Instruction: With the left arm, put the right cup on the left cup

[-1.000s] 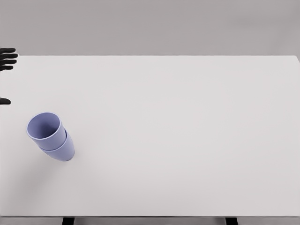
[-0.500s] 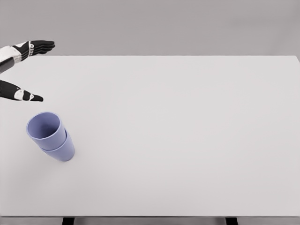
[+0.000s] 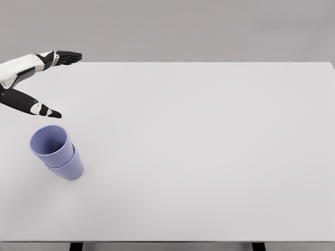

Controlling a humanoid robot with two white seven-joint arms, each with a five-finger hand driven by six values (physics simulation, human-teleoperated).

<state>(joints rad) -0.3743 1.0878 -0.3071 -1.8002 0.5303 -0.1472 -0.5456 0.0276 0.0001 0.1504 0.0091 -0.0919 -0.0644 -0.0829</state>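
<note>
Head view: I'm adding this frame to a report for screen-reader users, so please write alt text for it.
Two lavender cups sit nested, one inside the other, near the left edge of a white table. The robot's left hand reaches in from the upper left with fingers spread, above the cups and holding nothing.

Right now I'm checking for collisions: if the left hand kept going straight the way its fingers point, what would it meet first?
The left hand, fingers spread and empty, points rightward along the white table's far side. That line looks free; the stacked lavender plastic cups sit nearer the camera, off it, though depth is uncertain.
</note>
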